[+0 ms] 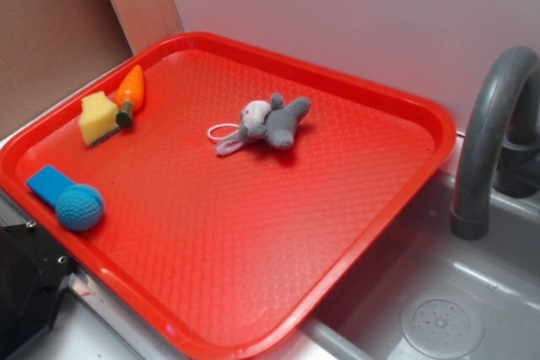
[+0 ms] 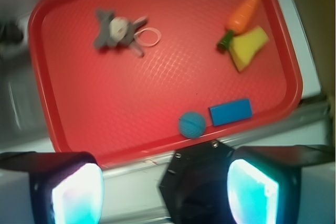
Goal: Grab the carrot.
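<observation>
The carrot (image 1: 131, 90) is a small orange cone with a dark green stem end. It lies in the far left corner of the red tray (image 1: 253, 242), and its stem end touches a yellow sponge (image 1: 99, 118). In the wrist view the carrot (image 2: 244, 13) sits at the upper right, far from my gripper (image 2: 165, 195). The gripper is open, hanging high over the tray's near edge, with nothing between its pale fingertips (image 2: 79, 195). Only a dark part of it appears in the top left corner of the exterior view.
A grey plush animal (image 1: 270, 124) with a white loop lies mid-tray. A blue ball (image 1: 79, 206) and a blue block (image 1: 49, 181) sit at the tray's left edge, near the black robot base (image 1: 25, 288). A grey faucet (image 1: 485, 149) and sink (image 1: 439, 318) stand to the right.
</observation>
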You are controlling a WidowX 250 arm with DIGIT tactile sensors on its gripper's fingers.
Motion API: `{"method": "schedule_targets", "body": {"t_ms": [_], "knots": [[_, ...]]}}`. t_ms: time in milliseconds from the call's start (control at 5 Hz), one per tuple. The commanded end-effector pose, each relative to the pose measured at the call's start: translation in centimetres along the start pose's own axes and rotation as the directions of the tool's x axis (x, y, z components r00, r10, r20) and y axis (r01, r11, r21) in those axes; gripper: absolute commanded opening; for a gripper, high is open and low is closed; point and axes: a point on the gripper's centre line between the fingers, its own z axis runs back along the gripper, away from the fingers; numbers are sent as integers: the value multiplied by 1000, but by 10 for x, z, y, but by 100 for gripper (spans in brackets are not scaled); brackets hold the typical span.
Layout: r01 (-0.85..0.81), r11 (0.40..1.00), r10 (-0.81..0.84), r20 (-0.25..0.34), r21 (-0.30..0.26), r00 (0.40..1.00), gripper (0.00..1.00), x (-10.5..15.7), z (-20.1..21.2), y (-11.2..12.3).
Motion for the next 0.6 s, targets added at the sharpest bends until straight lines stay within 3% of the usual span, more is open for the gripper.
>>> {"method": "schedule_targets", "body": {"t_ms": [0, 200, 400], "knots": [[-350, 935, 354, 88, -57, 931, 100, 39, 4, 28], [-425, 905, 416, 255, -20, 873, 100, 100, -38, 49], [-467, 884, 439, 298, 26, 848, 100, 134, -84, 65]]}}
